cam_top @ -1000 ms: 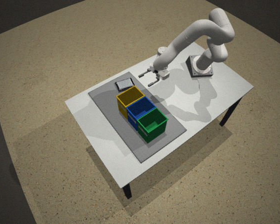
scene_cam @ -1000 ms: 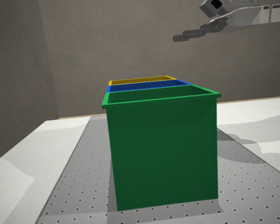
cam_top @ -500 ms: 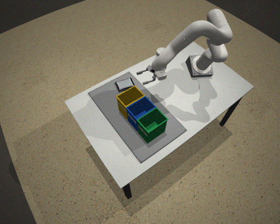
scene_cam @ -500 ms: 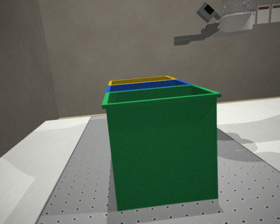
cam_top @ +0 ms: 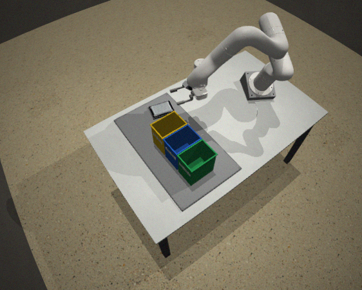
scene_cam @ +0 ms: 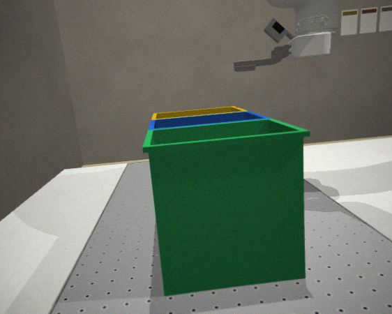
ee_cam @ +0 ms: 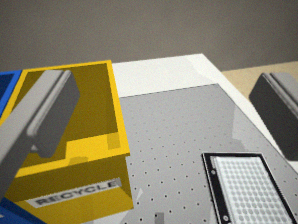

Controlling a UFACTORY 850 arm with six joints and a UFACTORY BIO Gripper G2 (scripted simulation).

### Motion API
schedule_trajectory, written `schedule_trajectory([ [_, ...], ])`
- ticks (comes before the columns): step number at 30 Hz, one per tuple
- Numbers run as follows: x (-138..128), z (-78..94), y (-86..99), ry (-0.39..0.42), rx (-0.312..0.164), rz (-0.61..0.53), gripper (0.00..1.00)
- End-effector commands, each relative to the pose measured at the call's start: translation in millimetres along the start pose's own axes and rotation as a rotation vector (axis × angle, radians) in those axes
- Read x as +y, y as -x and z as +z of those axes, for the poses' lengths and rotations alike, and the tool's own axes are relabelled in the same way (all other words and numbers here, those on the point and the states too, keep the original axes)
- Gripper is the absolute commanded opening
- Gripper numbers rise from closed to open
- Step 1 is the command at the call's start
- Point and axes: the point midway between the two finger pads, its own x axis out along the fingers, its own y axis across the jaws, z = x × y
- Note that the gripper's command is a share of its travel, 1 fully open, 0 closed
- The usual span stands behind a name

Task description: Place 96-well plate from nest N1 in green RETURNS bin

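On your yellow bin, the wrist view lets you read "RECYCLE" in dark capitals on the pale label across its side. You can't make out the labels on the blue bin or the green bin; they're too small or hidden.

top: bin labels too small to read | exterior: yellow bin mostly hidden behind nearer bins | wrist: well plate cut off by near edge

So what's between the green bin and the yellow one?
The blue bin stands between the green bin and the yellow bin, as the top and exterior views show.
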Motion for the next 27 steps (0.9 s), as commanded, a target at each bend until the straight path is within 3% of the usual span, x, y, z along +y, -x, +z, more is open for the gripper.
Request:
schedule_trajectory([
  [1, -22.1, -4.7, -8.9, 0.000, -0.002, 0.001, 0.37],
  [27, -123.9, -29.2, -42.8, 0.000, -0.002, 0.001, 0.37],
])
